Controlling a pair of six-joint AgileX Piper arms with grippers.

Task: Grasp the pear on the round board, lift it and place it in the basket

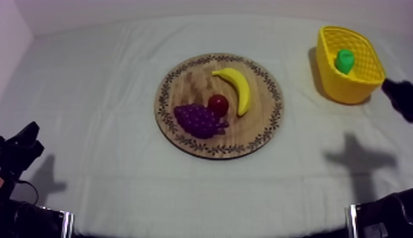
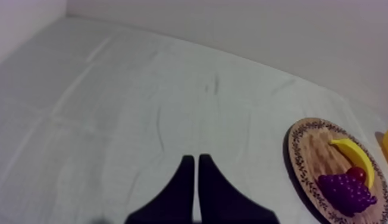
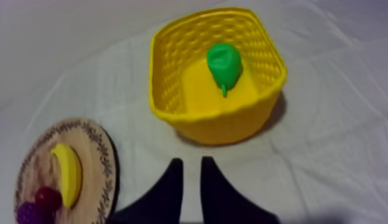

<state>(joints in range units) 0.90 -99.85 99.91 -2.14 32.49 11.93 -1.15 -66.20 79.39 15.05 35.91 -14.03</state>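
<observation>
Green pear (image 3: pixel 224 64) sits in the yellow basket (image 3: pixel 223 126) near the far edge; right claw (image 3: pixel 191 162) slightly apart before it, left claw (image 2: pixel 196 158) together over open worktop (image 2: pixel 113 113).

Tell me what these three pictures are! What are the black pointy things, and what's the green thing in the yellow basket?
It is a robot with two arms at a table under a pale cloth. One picture comes from a camera above the table. The other two come from cameras that ride on the arms. The black pointy things are the grippers, which are the robot's hands. The left gripper is pinched shut and holds nothing. The right gripper is nearly closed and empty, in front of the yellow basket. The green thing is a toy pear lying inside the basket. On the round wooden board lie a banana, a bunch of grapes and a small red fruit.
</observation>
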